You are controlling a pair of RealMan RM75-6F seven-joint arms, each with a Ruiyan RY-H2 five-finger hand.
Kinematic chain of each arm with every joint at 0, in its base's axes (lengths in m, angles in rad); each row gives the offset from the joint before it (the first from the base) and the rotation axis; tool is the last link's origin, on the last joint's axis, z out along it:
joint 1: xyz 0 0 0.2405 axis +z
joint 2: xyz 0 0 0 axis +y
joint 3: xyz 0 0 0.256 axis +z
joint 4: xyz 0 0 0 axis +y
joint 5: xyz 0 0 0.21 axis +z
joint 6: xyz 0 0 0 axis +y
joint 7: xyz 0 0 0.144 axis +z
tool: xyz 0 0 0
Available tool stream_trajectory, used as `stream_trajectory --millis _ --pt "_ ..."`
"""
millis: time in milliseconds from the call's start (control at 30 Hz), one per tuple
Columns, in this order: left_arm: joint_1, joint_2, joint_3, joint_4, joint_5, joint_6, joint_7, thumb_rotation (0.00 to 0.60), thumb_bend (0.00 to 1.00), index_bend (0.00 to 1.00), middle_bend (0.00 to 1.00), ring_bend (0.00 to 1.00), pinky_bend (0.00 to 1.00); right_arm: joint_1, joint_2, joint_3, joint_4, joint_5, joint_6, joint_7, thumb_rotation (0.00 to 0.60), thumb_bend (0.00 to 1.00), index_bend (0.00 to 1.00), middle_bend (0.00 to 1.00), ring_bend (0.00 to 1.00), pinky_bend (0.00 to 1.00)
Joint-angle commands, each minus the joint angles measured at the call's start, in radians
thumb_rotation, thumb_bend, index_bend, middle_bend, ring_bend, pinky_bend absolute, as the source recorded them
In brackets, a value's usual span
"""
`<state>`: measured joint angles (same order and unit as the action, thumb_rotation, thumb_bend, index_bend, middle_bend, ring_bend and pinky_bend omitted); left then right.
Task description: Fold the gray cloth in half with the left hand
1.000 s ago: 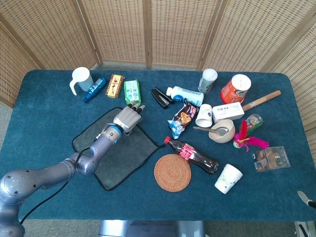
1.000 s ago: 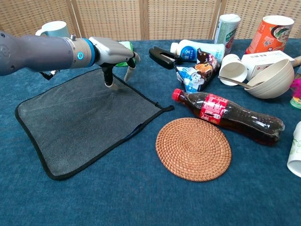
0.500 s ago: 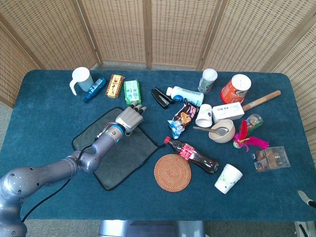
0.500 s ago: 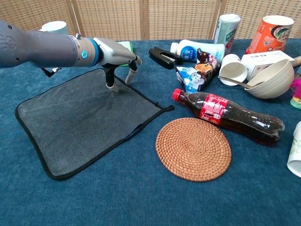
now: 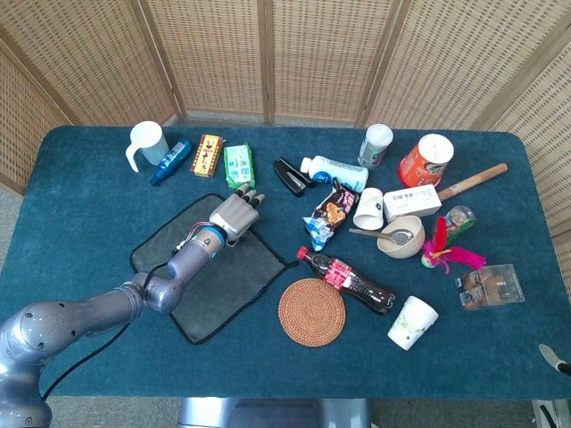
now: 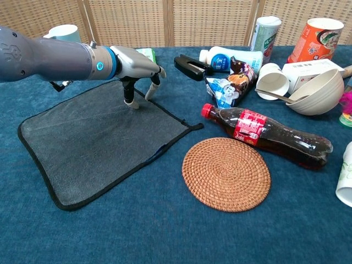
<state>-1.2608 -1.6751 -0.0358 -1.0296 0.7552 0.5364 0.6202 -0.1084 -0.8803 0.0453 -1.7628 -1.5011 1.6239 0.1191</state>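
Note:
The gray cloth (image 5: 214, 267) (image 6: 99, 140) lies spread flat on the blue table, left of centre, with a black hem. My left hand (image 5: 235, 212) (image 6: 137, 66) is over the cloth's far corner, palm down. Its fingers are apart and point downward. The thumb tip touches the cloth just inside the hem, and the other fingertips (image 6: 149, 94) reach down at the far edge. It holds nothing. A thin grey sliver at the bottom right edge of the head view appears to be my right hand (image 5: 553, 358); one of its fingertips shows.
A round woven coaster (image 6: 226, 174) and a lying cola bottle (image 6: 269, 135) sit right of the cloth. A black stapler (image 6: 191, 66), a snack bag (image 6: 229, 83), a green packet (image 5: 238, 166), a white mug (image 5: 144, 144), cups, a bowl (image 6: 319, 91) and cans crowd the far side.
My left hand has crept slightly right along the cloth's far edge. The cloth has stayed flat.

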Motion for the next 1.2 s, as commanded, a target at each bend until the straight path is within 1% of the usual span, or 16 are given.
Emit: stream_trajectory --millis 33,733,867,1033,1133,1200 --pt "-0.001 0.004 0.004 -0.007 -0.004 0.002 -0.001 0.600 0.34 0.48 0.00 0.00 0.05 -0.001 0.000 0.000 -0.001 0.000 0.001 0.000 0.600 0.00 0.03 0.00 0.00 0.00" --pt "-0.012 0.008 0.031 -0.028 -0.035 0.013 0.010 0.600 0.35 0.52 0.00 0.00 0.05 -0.005 0.003 -0.002 -0.004 -0.007 0.010 0.004 0.600 0.00 0.03 0.00 0.00 0.00" --pt "-0.013 0.016 0.032 -0.043 -0.035 0.017 0.006 0.600 0.35 0.54 0.00 0.00 0.05 -0.005 0.003 -0.002 -0.004 -0.010 0.012 0.005 0.600 0.00 0.03 0.00 0.00 0.00" --pt "-0.014 0.044 0.034 -0.077 -0.041 0.015 -0.002 0.600 0.35 0.55 0.00 0.00 0.05 -0.006 0.004 -0.003 -0.005 -0.012 0.013 0.007 0.600 0.00 0.03 0.00 0.00 0.00" --pt "-0.011 0.054 0.031 -0.090 -0.033 0.031 -0.010 0.600 0.35 0.55 0.00 0.00 0.05 -0.006 0.004 -0.004 -0.005 -0.014 0.013 0.006 0.600 0.00 0.03 0.00 0.00 0.00" --pt "-0.008 0.056 0.029 -0.091 -0.020 0.044 -0.014 0.600 0.35 0.50 0.00 0.00 0.05 -0.006 0.004 -0.004 -0.006 -0.015 0.013 0.005 0.600 0.00 0.03 0.00 0.00 0.00"
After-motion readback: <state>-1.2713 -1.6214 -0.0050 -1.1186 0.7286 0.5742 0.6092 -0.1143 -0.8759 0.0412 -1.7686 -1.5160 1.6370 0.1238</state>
